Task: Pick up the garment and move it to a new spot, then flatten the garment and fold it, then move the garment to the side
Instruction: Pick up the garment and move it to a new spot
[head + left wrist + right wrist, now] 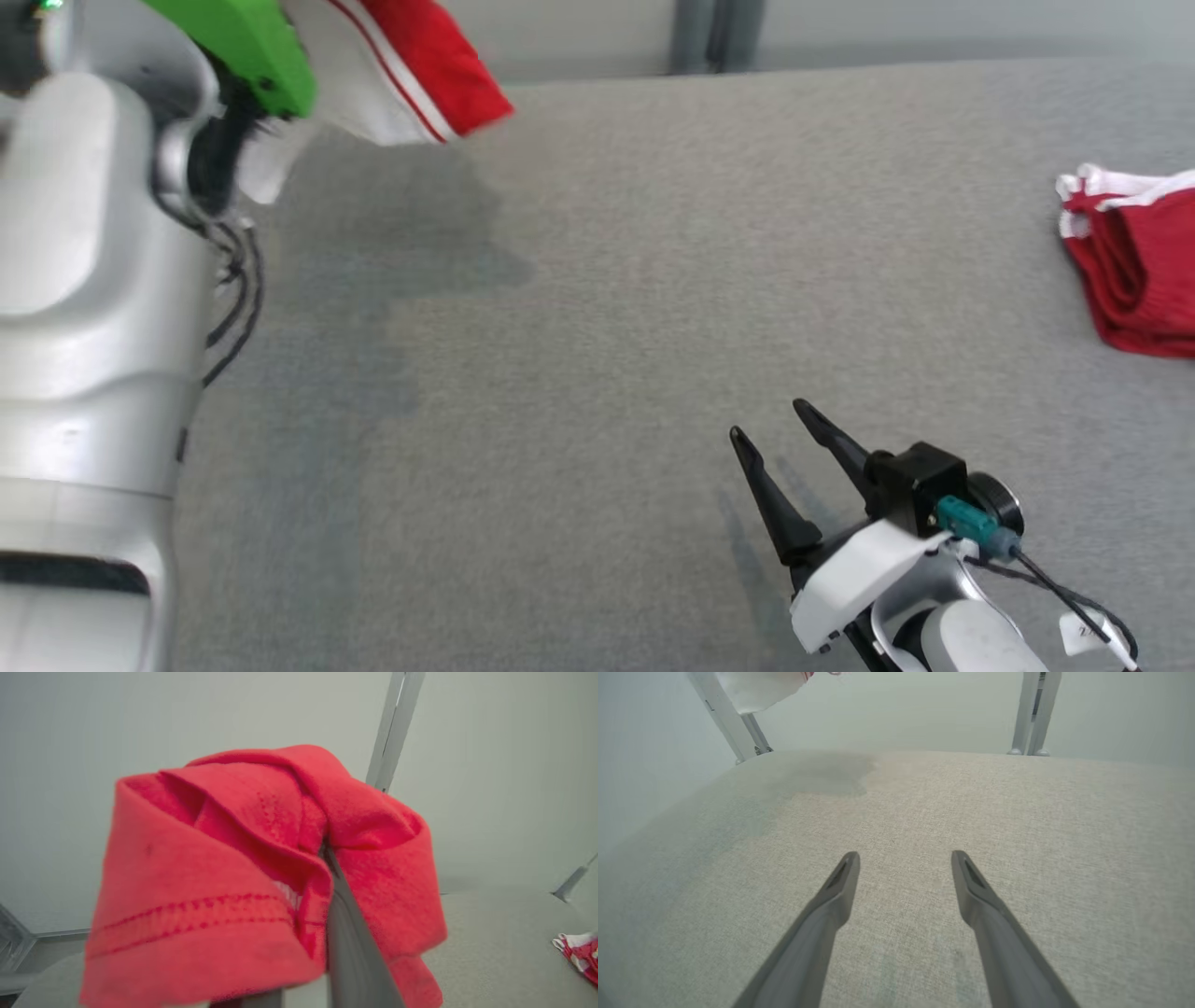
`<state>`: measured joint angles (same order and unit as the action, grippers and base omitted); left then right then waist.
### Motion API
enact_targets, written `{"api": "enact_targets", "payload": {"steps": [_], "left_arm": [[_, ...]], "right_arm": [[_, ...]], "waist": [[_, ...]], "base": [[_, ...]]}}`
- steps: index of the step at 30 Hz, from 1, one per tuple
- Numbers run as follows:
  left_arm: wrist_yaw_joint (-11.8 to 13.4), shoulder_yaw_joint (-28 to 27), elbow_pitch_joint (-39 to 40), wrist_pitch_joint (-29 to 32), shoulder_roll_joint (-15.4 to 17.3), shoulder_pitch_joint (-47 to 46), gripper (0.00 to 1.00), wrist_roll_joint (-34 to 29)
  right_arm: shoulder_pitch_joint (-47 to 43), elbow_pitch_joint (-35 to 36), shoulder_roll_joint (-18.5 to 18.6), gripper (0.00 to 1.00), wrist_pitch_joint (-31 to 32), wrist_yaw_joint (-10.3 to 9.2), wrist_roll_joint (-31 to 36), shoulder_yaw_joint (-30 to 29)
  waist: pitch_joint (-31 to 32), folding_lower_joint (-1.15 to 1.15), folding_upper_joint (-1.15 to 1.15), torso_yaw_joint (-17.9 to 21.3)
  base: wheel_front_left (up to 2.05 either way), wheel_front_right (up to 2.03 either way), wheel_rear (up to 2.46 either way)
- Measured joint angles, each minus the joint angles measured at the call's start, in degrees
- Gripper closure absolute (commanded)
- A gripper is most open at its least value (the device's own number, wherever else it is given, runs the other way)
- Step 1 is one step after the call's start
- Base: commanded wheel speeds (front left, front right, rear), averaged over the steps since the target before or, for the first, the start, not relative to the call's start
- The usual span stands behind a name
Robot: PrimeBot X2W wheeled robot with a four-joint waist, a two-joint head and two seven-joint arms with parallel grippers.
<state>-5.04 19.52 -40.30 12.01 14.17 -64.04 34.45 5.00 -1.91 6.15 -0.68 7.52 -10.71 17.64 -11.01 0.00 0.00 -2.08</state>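
Red garment held aloft, grey fabric table, pale wall

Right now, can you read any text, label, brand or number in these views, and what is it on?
No legible text anywhere.
White tag on a black cable: dark marks, too small to read.
White patch inside the held red garment: blurred, unreadable.

Garment cut by top edge; left fingers out of frame.
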Motion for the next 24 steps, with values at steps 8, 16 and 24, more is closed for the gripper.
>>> {"api": "enact_targets", "payload": {"steps": [8,16,24], "left_arm": [[0.0,2.7,5.1,0.2,-8.0,4.5,1.0,2.5],[-0.4,7.2,8.9,-4.2,-11.2,9.3,1.0,8.2],[2.9,14.7,10.5,-10.4,-11.5,16.6,1.0,16.6]], "right_arm": [[-0.3,-1.4,-1.1,0.0,-1.3,-0.01,-0.2,-1.3],[-0.3,-1.8,-1.7,0.0,-2.0,-0.01,-0.2,-1.4],[-0.2,-2.9,-2.3,0.0,-3.0,-0.01,-0.2,-1.9]], "waist": [[3.2,0.0,0.0,7.1],[3.9,0.0,0.0,13.5],[2.0,0.0,0.0,16.4]], "base": [[0.0,0.0,0.0],[0.0,0.0,0.0],[0.0,0.0,0.0]]}}
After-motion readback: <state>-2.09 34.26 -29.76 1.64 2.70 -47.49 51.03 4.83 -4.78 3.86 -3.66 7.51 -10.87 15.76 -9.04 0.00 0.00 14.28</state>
